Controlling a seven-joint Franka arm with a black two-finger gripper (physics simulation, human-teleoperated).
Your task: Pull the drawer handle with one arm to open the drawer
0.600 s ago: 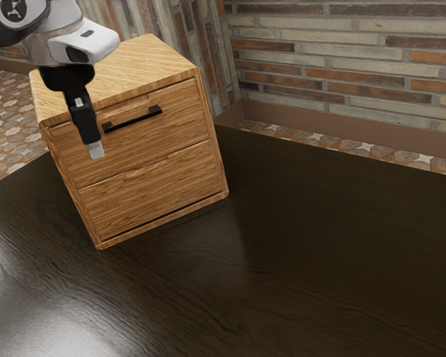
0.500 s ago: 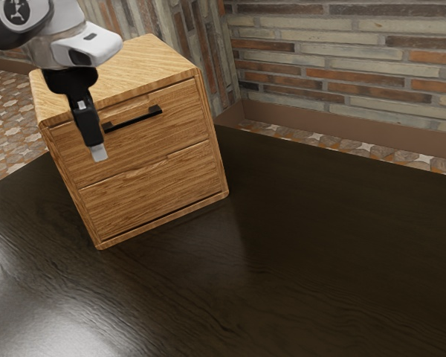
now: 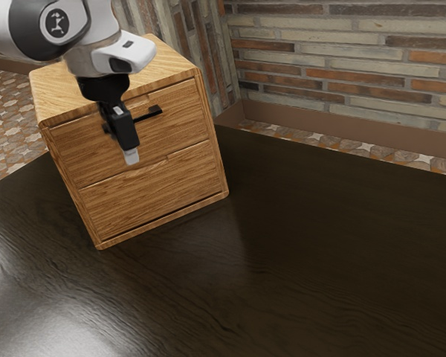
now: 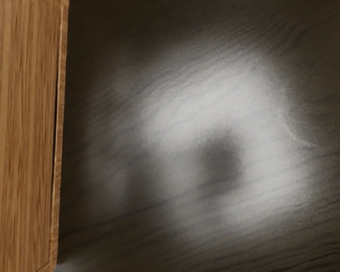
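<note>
One cabinet (image 3: 157, 62); two drawers (image 3: 180, 119); one handle (image 3: 151, 112); one table (image 3: 305, 260)

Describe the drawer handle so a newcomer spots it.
Find the wooden cabinet on the dark table, at the exterior view's left. On its upper drawer sits a slim black bar handle, partly behind the gripper; the lower drawer shows none.

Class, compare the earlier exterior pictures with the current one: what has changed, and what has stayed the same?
The end effector has shifted toward the exterior view's right, from just off the end of the handle to crossing in front of it. I cannot tell whether it has taken hold. The top drawer stays shut and the cabinet has not moved on the table.
</note>
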